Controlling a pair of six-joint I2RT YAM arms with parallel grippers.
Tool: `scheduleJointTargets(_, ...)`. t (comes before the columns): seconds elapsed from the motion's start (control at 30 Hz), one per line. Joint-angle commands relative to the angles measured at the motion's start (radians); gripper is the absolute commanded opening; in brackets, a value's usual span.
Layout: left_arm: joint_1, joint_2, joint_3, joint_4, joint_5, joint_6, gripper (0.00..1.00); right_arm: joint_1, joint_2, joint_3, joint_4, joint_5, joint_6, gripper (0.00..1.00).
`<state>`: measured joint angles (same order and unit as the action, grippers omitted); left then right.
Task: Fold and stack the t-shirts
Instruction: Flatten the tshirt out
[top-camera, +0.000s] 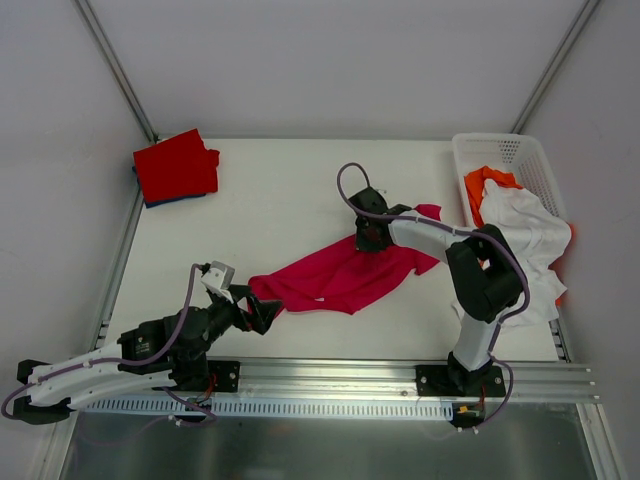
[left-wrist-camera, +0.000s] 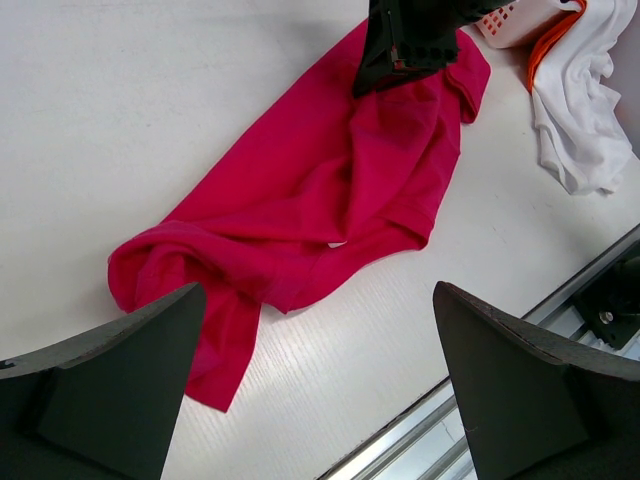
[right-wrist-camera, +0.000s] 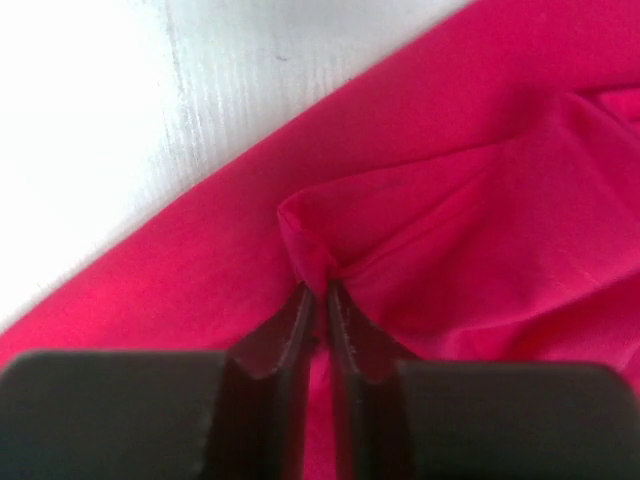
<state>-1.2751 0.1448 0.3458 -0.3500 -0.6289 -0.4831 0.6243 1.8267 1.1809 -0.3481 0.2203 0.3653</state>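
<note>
A crimson-pink t-shirt (top-camera: 340, 276) lies crumpled and stretched across the middle of the table; it also shows in the left wrist view (left-wrist-camera: 330, 190) and fills the right wrist view (right-wrist-camera: 480, 200). My right gripper (top-camera: 370, 238) is shut on a fold of this shirt near its far edge, the pinch showing in its own view (right-wrist-camera: 320, 290). My left gripper (top-camera: 262, 310) is open and empty, just off the shirt's near left end; its fingers (left-wrist-camera: 110, 385) frame part of the shirt and some table. A folded red t-shirt (top-camera: 176, 166) lies on a blue one at the far left. White (top-camera: 525, 235) and orange (top-camera: 487, 181) shirts spill from the basket.
A white plastic lattice basket (top-camera: 500, 152) stands at the far right corner of the table (top-camera: 280, 200), cloth hanging over its near side. A metal rail (top-camera: 340, 382) runs along the near edge, by both arm bases.
</note>
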Motion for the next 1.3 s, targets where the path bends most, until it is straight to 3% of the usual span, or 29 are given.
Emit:
scheduleJointTargets(0.0,0.002,0.002,0.001,0.020,-0.002,-0.009,0.99,-0.009,0.006,-0.003,0.021,-0.002,0.014,0.11)
scheduleJointTargets(0.07,0.003,0.006,0.001,0.022,-0.002,-0.009,0.99,-0.012,0.008,-0.007,0.021,-0.004,0.018,0.01)
scheduleJointTargets(0.33,0.002,0.018,0.002,0.020,-0.006,-0.011,0.99,-0.006,-0.073,-0.035,-0.011,0.016,0.018,0.00)
scheduleJointTargets(0.5,0.002,0.018,0.001,0.020,-0.008,-0.012,0.99,0.034,-0.312,0.020,-0.139,0.100,-0.023,0.01)
scheduleJointTargets(0.77,0.002,0.025,0.002,0.022,-0.012,-0.014,0.99,0.212,-0.686,0.123,-0.298,0.249,-0.054,0.01)
scheduleJointTargets(0.9,0.002,0.053,0.019,0.026,-0.018,0.000,0.99,0.303,-0.776,0.102,-0.313,0.249,-0.023,0.01)
scheduleJointTargets(1.27,0.003,0.220,0.154,0.108,0.053,0.029,0.99,0.540,-0.799,-0.052,-0.290,0.352,0.127,0.00)
